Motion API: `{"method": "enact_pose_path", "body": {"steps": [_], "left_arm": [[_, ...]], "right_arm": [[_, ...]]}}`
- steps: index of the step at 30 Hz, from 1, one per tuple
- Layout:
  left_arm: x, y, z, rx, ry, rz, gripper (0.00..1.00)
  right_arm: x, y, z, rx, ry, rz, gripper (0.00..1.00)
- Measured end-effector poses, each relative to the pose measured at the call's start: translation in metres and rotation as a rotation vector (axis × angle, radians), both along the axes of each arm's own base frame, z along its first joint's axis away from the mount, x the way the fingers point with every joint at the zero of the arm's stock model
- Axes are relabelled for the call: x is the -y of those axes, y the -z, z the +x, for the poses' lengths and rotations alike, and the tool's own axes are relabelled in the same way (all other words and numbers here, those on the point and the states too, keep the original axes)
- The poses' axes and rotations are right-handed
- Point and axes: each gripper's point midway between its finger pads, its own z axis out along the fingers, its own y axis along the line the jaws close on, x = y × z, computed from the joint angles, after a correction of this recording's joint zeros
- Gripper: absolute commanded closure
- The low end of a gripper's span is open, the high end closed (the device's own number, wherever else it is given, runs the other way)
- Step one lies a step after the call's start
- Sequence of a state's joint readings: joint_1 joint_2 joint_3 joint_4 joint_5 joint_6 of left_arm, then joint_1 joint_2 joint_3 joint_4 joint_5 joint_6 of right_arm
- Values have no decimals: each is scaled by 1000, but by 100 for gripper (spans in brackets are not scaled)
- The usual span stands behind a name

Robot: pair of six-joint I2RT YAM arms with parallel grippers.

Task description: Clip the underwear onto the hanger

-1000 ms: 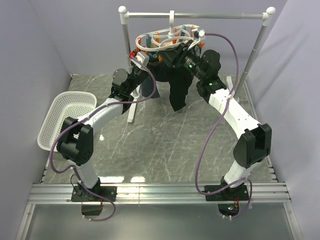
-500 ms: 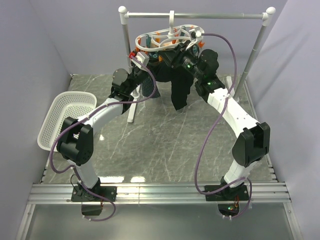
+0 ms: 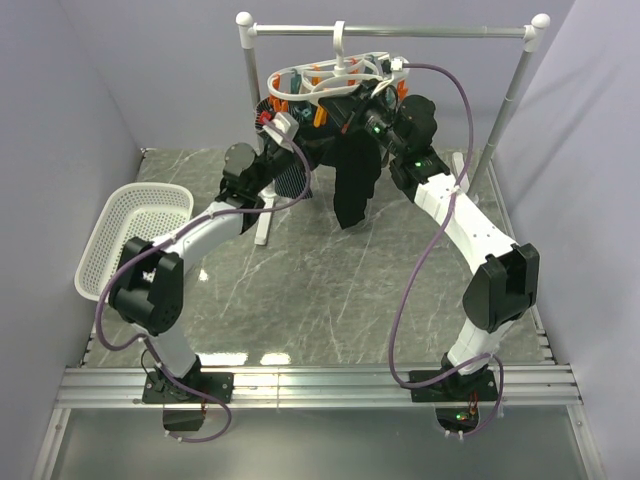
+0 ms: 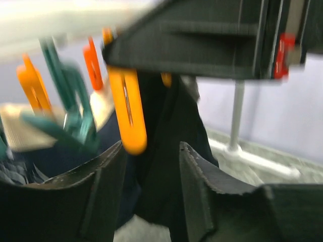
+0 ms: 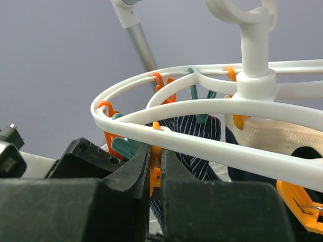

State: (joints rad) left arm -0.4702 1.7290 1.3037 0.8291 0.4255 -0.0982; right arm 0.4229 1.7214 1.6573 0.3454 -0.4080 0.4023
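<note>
Top view: hanger [image 3: 335, 80] hooked on the rail stand [image 3: 400, 31] at the table's 12 o'clock. The underwear [image 3: 355, 185] hangs limp from the hanger's underside toward 6 o'clock, its hem clear of the tabletop, with a striped garment [image 3: 295, 175] beside it at its 9 o'clock. The left gripper [image 3: 280, 125] is up at the hanger's 8 o'clock rim. In the left wrist view (blurred) its fingers [image 4: 108, 186] stand apart with nothing pinched, an orange peg [image 4: 128, 111] dangles just above the gap and black cloth lies behind. The right gripper [image 3: 350, 108] is at the hanger's 5 o'clock. In the right wrist view its jaws are pressed to a thin slit under the white rim, and a sliver of the same orange peg [image 5: 155, 171] shows in the slit; pinched or merely behind, cannot tell. Basket [image 3: 135, 240] at the table's 9 o'clock.
</note>
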Motion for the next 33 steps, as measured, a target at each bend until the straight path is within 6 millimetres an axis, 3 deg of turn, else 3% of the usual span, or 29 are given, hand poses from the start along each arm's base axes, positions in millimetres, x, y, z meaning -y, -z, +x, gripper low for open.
{"method": "enact_pose_path", "body": {"steps": [3, 11, 14, 18, 25, 33], "left_arm": [[-6, 20, -12, -60, 24, 26, 46], [-21, 72, -77, -169, 161, 113, 48], [-18, 90, -83, -199, 195, 141, 45], [-9, 115, -70, -221, 203, 181, 39], [18, 160, -19, -229, 148, 203, 41], [16, 172, 31, -178, 21, 145, 41]], "right_arm": [[0, 0, 0, -2, -1, 0, 100], [-1, -2, -1, -8, -13, 5, 100], [0, -2, -2, -13, -30, 8, 100], [2, -2, -4, -12, -53, 3, 100], [5, -13, -7, 1, -88, -2, 100], [4, -11, -10, -15, -117, -11, 100]]}}
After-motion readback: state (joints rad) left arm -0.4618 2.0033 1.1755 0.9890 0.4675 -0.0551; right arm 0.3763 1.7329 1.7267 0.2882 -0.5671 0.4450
